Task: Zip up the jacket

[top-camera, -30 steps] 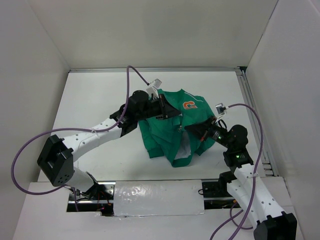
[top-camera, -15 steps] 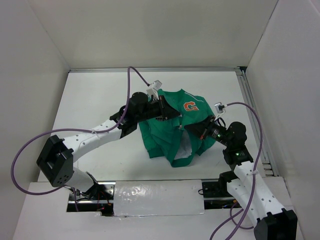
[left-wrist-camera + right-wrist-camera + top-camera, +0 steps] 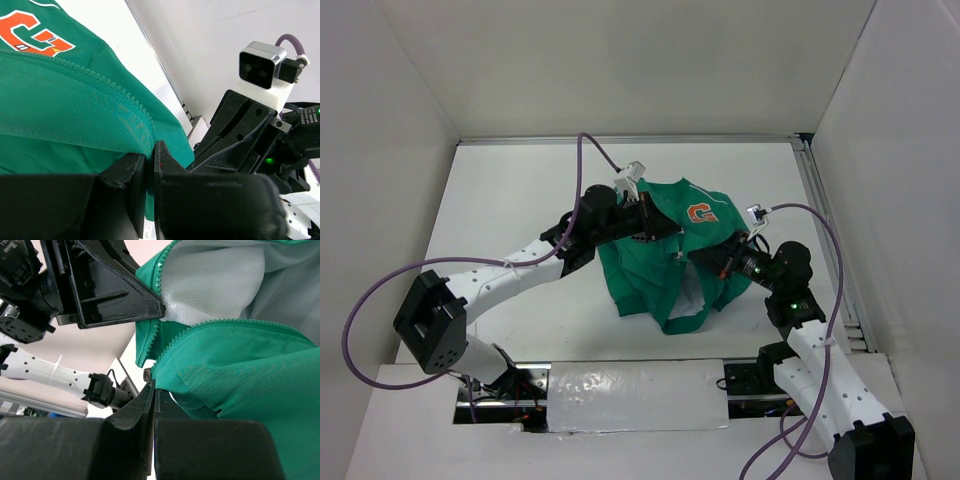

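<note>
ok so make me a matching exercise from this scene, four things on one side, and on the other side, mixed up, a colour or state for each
Column one:
1. left gripper
2. G patch
3. lining
4. arm cables

Column two:
A. purple
B. orange
C. shut on the zipper edge of the jacket
D. pale grey-white

Pairs: 1-C, 2-B, 3-D, 4-A
</note>
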Motion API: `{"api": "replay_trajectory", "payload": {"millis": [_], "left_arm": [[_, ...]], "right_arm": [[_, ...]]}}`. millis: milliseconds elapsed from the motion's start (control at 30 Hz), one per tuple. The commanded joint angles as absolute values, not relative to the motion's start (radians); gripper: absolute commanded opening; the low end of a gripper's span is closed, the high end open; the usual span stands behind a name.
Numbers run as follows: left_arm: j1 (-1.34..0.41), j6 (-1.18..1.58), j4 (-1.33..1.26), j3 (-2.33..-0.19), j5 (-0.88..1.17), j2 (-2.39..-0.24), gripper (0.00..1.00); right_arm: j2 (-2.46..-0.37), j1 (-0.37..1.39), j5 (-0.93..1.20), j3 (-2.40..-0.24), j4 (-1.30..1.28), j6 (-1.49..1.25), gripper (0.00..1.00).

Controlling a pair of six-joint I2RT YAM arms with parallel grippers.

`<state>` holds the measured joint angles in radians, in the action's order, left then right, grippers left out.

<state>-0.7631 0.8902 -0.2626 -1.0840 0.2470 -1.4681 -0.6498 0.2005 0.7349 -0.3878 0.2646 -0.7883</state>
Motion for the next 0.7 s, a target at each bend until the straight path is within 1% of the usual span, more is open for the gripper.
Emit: {"api": "replay_trajectory", "payload": {"millis": [0,667], "left_arm": [[-0.77,0.873,-0.322,-1.108,0.247,-1.445,0.0],[-0.772,0.865,-0.348,-1.086,0.265,-1.442,0.0]], "right_arm": [[-0.661,0.21,0.772,-0.449,0.273,-0.785,0.0],[-0.635,0.21,0.762,-0.445,0.285,-0.816,0.0]]}}
